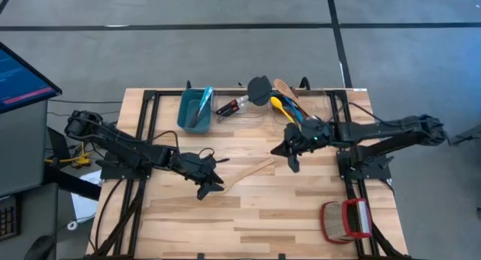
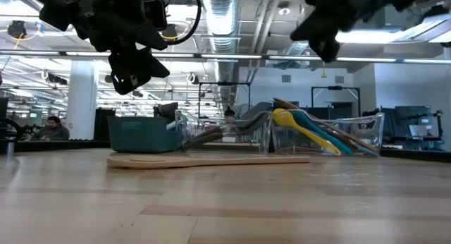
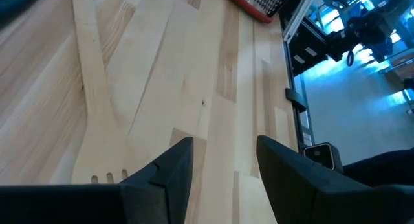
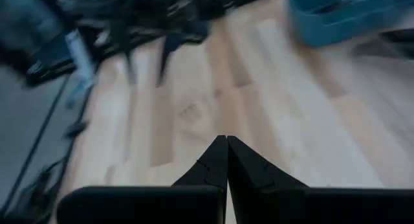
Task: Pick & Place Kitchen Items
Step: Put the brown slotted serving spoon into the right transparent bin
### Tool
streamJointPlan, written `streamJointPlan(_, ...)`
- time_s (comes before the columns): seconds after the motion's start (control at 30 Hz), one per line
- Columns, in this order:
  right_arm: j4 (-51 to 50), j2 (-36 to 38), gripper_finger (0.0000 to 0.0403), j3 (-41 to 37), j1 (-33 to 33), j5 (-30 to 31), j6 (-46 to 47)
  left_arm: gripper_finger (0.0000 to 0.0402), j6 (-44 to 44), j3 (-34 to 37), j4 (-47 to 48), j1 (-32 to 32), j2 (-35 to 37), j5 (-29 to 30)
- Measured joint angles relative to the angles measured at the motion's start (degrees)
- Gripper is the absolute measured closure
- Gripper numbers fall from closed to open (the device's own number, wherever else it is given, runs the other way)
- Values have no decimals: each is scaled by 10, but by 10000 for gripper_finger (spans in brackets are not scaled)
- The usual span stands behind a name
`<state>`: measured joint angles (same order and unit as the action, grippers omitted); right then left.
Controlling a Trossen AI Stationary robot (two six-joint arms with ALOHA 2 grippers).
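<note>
Table (image 1: 248, 215) planks run bare across the whole near half, with open room between the 2 arms; only the red-and-tan woven basket (image 1: 346, 219) sits there, by the near right corner. At the far edge stand the teal bin (image 1: 195, 108) on the left and a clear holder (image 2: 352, 135) on the right, where the yellow spoon (image 1: 279, 106), blue spoon (image 1: 294, 114) and a wooden slotted spoon lie bunched, heads fanned upward toward the far edge. A black spatula (image 1: 231, 107) lies between bin and bunch.

On the middle of the table lies a wooden slotted spatula (image 1: 252, 170), flat, its long axis slanting from near left to far right, handle toward the right arm, slotted head toward the left gripper (image 1: 208, 186). That gripper hangs above the wood just beside the head, fingers (image 3: 174, 166) apart and empty. The right gripper (image 1: 292, 163) hovers clear of the table near the handle's end, fingers pressed together on nothing.
</note>
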<state>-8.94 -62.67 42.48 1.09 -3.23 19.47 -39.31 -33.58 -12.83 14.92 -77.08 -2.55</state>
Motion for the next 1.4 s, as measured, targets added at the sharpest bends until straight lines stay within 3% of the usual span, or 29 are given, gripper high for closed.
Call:
streamJointPlan(0.2, 84, 4, 403, -99, 25, 139, 71, 243, -1, 0, 75, 0, 0, 19)
streamJointPlan(0.33, 81, -21, 403, -117, 52, 200, 107, 243, -32, 0, 154, 0, 0, 58)
streamJointPlan(0.53, 85, -69, 403, -116, 81, 260, 121, 243, -45, 0, 173, 0, 0, 62)
streamJointPlan(0.87, 108, -112, 403, -116, 83, 272, 151, 243, -96, 20, 173, 5, -16, 59)
streamJointPlan(1.07, 111, -113, 403, -116, 78, 273, 151, 249, -125, 19, 124, 30, -28, 78)
streamJointPlan(1.23, 112, -113, 403, -116, 78, 273, 147, 296, -152, 5, 78, 74, -54, 104)
streamJointPlan(1.4, 112, -113, 403, -116, 78, 273, 146, 368, -140, -43, 78, 114, -74, 164)
